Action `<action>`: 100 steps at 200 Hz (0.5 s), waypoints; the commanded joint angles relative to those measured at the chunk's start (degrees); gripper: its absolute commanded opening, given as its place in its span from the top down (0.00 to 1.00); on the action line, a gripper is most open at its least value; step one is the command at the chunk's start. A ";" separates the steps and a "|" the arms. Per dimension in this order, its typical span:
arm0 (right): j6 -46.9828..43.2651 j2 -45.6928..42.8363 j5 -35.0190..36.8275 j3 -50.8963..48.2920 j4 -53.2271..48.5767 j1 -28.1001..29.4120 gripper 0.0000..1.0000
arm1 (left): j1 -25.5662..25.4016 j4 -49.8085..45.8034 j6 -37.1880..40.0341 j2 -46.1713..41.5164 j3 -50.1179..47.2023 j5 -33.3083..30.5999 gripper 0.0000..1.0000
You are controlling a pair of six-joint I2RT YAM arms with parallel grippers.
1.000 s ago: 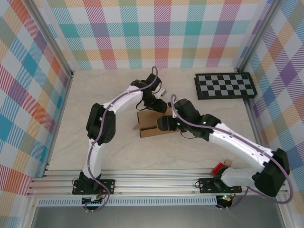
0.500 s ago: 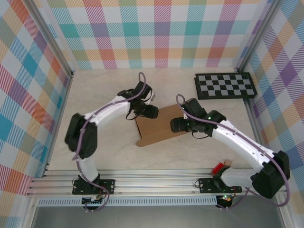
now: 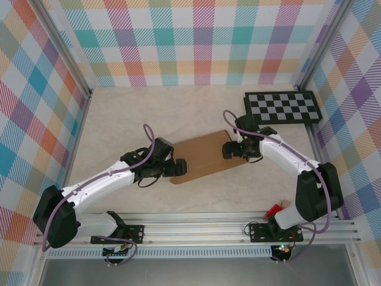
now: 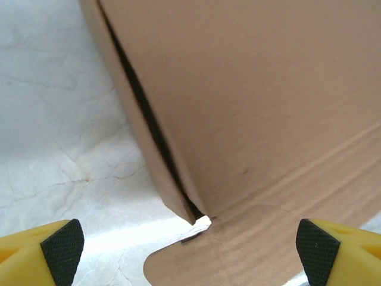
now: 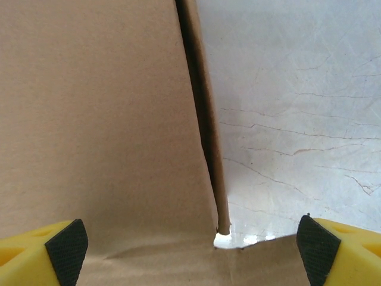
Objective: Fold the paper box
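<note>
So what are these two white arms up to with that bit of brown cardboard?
Two robot arms are working on folding a paper box. It lies on the table between them and looks folded into a shallow, closed shape. The left gripper is at its near-left corner and the right gripper at its right edge, both open, neither holding it.

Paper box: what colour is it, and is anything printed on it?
The paper box is plain brown cardboard, unprinted; top external view shows it best.

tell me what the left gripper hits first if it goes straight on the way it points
Most likely the box: its near edge lies right between the open fingers of the left gripper, though depth is unclear.
</note>
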 commanded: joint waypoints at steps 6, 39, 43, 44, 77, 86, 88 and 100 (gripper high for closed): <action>-2.33 1.69 -3.05 1.06 1.24 -0.54 0.06 | -1.71 2.49 -3.49 2.26 1.39 -2.93 0.03; 1.66 1.48 -7.25 -0.13 -1.77 -0.48 0.08 | -3.30 3.51 -6.16 5.47 2.62 -0.57 0.04; 2.25 1.31 -7.96 -0.24 -2.41 -0.50 0.09 | -3.58 3.05 -6.37 5.62 2.92 -0.54 0.04; 2.39 1.24 -8.12 -0.30 -2.50 -0.52 0.09 | -3.56 3.05 -6.38 5.63 3.04 -0.59 0.04; 4.37 -0.32 -12.13 -1.97 -5.32 -0.46 0.12 | -4.32 -2.90 -6.69 4.89 4.23 -1.94 0.05; 3.85 -0.46 -12.06 -2.06 -6.11 -0.46 0.12 | -4.25 -4.59 -5.85 4.45 4.16 -2.41 0.06; 3.74 -0.43 -12.01 -2.16 -6.24 -0.46 0.12 | -4.31 -4.94 -5.55 4.40 4.21 -2.57 0.06; 2.94 -0.40 -11.70 -2.28 -7.34 -0.46 0.12 | -4.29 -6.71 -3.89 4.11 4.19 -3.16 0.06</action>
